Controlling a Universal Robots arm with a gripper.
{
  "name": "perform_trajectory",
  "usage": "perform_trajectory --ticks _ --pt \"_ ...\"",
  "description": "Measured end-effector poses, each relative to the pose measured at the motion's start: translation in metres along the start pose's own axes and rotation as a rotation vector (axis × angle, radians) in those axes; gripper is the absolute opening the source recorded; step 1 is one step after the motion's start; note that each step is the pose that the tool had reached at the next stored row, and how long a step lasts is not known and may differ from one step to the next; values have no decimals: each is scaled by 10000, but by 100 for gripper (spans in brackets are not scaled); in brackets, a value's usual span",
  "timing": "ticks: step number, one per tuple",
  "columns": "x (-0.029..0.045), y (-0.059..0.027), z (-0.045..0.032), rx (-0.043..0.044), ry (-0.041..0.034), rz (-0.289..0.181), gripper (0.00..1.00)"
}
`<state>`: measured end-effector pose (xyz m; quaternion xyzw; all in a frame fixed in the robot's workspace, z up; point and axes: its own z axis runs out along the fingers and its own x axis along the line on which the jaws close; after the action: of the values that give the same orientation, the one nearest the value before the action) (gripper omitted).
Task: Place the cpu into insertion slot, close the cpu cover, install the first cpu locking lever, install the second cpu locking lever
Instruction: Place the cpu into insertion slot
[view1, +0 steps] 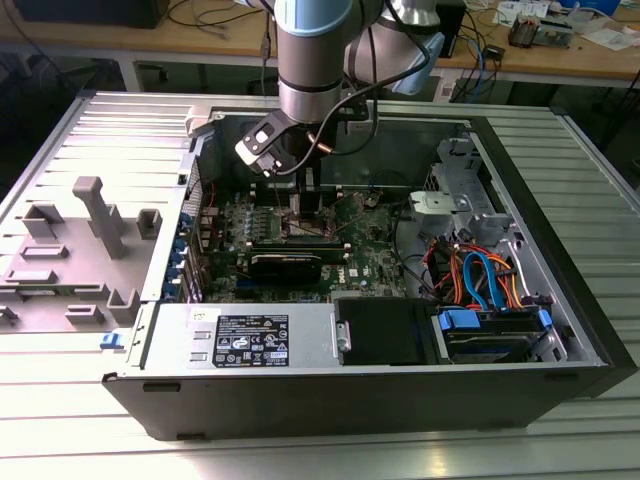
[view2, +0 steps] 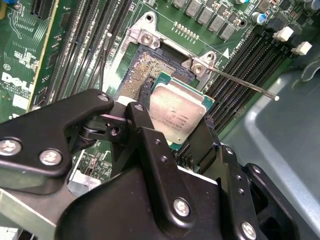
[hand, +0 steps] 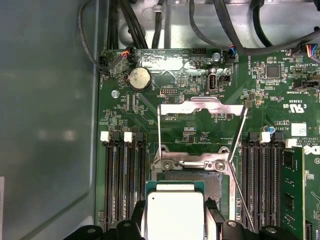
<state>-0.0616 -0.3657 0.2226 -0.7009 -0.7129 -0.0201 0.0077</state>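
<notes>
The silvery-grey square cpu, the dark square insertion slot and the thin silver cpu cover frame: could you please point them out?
silvery-grey square cpu (view2: 177, 112): second wrist view, centre of metal top.
dark square insertion slot (view2: 144, 71): second wrist view, exposed contact field.
silver cpu cover frame (hand: 202, 106): first wrist view, free-end crossbar.

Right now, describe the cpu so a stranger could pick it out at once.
Inside the open computer case, find the green motherboard. Between its banks of long black memory slots, the gripper holds the cpu at the insertion slot. It is the only small flat square with a silvery-grey metal top.
</notes>
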Motion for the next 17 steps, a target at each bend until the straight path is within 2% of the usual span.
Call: perform_trajectory --ticks 2,3,4,14,17 --pt "2 -1 2 2 -92 0 55" --pt "5 0 3 3 -209 -4 55" --pt "6 0 7 4 -288 -5 55" --pt "-2 -3 111 38 -297 22 55" --pt "-3 -3 112 40 -299 21 55"
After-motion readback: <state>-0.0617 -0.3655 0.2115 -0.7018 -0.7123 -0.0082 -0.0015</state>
